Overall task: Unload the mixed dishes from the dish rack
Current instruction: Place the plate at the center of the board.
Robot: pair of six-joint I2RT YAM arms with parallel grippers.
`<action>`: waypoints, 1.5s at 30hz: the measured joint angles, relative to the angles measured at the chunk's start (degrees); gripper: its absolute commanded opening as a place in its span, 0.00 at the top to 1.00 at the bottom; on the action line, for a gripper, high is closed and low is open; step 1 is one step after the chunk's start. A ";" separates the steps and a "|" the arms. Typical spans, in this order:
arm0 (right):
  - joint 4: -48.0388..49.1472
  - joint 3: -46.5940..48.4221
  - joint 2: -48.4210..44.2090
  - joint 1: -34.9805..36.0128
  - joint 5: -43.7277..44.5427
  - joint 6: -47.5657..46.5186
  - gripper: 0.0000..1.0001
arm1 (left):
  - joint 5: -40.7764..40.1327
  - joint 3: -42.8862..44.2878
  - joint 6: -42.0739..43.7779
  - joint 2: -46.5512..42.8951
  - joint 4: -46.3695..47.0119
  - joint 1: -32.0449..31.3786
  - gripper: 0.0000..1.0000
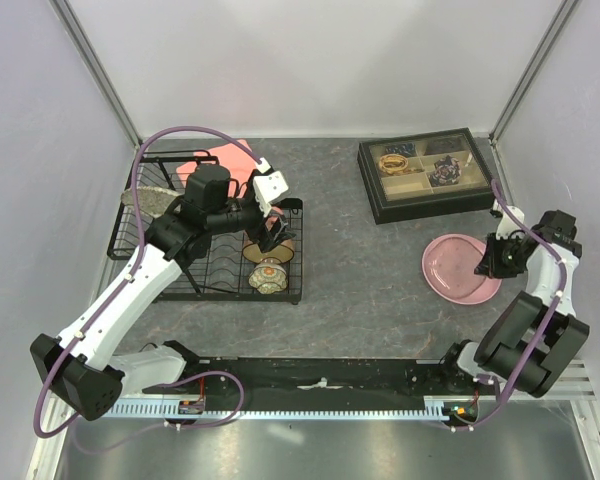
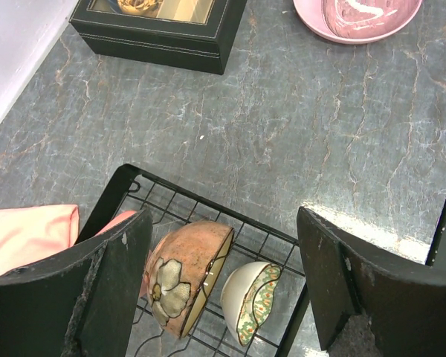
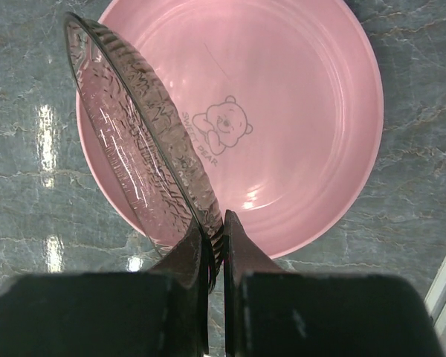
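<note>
Right gripper [image 3: 214, 223], low in its wrist view, is pinched on the rim of a clear glass dish [image 3: 141, 141], which is tilted over the pink plate [image 3: 297, 111] lying on the table at the right. Left gripper [image 2: 223, 253] stands wide above the dish rack [image 2: 134, 182]; inside it a brown bowl [image 2: 182, 275] and a small white bowl [image 2: 249, 301] stand on edge. Farther back, at upper right, sits the black tray [image 1: 425, 175].

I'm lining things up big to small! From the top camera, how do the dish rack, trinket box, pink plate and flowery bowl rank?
dish rack, largest
trinket box
pink plate
flowery bowl, smallest
None look close in size.
</note>
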 measured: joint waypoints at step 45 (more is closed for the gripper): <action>5.81 2.19 2.32 -3.87 -1.75 -1.70 0.12 | -10.40 0.09 7.76 -1.57 -0.72 0.09 0.15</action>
